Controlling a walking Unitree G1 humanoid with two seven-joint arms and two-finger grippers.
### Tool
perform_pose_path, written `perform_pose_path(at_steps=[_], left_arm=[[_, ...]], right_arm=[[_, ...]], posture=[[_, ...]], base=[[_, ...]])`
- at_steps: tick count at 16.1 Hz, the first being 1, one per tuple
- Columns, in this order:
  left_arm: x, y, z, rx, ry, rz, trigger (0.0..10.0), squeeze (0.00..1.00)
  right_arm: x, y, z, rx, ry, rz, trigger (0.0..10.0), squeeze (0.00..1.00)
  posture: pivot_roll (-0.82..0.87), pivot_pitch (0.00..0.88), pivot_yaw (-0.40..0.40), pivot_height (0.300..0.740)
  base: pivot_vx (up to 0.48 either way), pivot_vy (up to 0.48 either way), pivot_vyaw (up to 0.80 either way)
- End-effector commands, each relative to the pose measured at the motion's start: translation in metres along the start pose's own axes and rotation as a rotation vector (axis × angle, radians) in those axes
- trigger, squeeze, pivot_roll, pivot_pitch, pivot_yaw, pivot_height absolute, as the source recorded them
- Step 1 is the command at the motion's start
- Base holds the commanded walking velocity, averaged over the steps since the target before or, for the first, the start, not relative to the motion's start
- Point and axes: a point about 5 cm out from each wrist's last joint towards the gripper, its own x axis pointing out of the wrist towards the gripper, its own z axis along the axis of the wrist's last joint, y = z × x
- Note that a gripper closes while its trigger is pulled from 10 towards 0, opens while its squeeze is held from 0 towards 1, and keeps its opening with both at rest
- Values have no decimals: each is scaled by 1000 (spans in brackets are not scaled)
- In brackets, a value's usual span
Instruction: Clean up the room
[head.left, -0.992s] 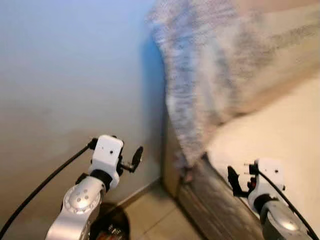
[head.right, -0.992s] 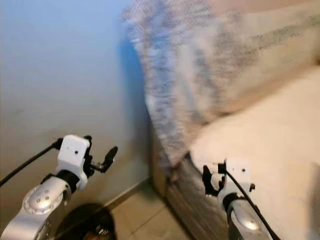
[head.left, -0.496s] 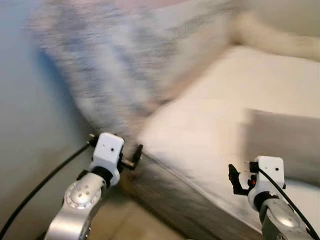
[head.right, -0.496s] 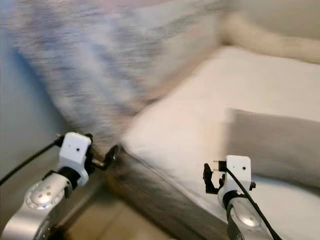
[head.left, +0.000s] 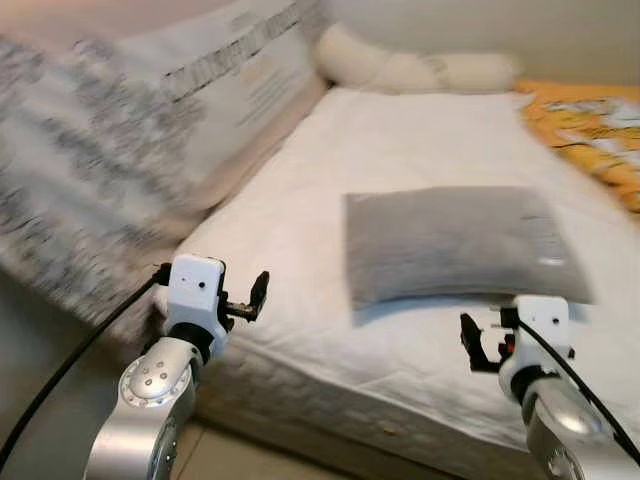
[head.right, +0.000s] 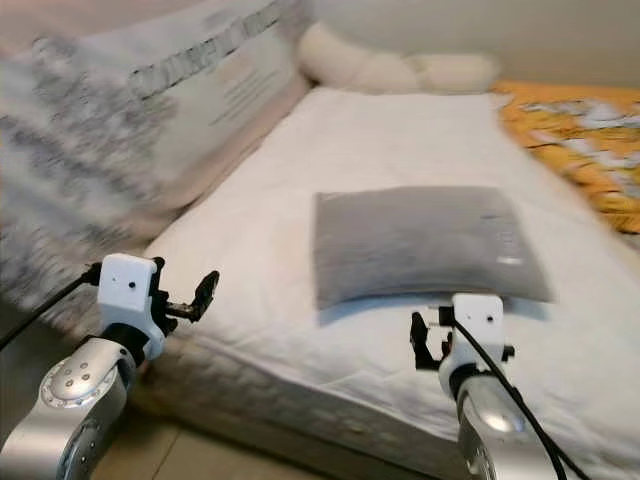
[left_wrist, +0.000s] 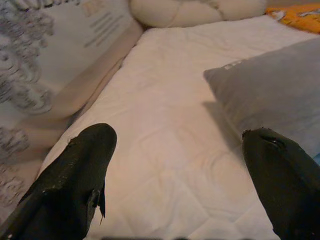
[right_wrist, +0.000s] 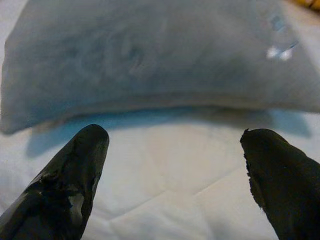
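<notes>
Both my arms are up in front of me at the near edge of the bed, and my left gripper (left_wrist: 175, 170) has its black fingers (left_wrist: 75, 185) spread wide apart with nothing between them, hanging over the near left corner of the white mattress (head.left: 420, 140). My right gripper (right_wrist: 175, 175) is spread wide and empty too, held just short of the near long edge of the grey pillow (head.left: 455, 243), not touching it. That pillow lies flat on the mattress, roughly in the middle, its long side across my view. Along the left side a big patterned cushion (head.left: 120, 150) with grey print and some lettering leans at the bed's edge. Further back, at the far end of the mattress, a cream bolster (head.left: 415, 70) lies against the wall. Over on the far right, an orange patterned cloth (head.left: 590, 130) lies on the bed.
</notes>
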Motion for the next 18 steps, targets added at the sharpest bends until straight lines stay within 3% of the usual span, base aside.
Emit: perform_pose_path(at_steps=[1, 5, 7, 15, 18], left_arm=[[0, 7, -1, 4, 6, 32, 10000, 0], [0, 9, 0, -2, 0, 41, 10000, 0], [0, 9, 2, -3, -5, 39, 10000, 0], [-1, -4, -1, 16, 7, -65, 10000, 0], [0, -10, -2, 5, 26, -120, 10000, 0]], right_arm=[[7, 10, 4, -48, -16, 58, 10000, 0], [17, 16, 14, -95, -68, 99, 10000, 0], [17, 18, 12, -34, -54, 117, 10000, 0], [0, 14, 0, 48, -34, 46, 10000, 0], [-6, 11, -5, 64, -11, 38, 10000, 0]], posture=[[-58, 0, 31, 740], [-47, 0, 18, 740], [-42, 0, 15, 740], [-55, 0, 27, 740], [-73, 0, 38, 740]], base=[[307, 0, 0], [315, 0, 0], [317, 0, -353], [306, 0, -795], [0, 0, 0]])
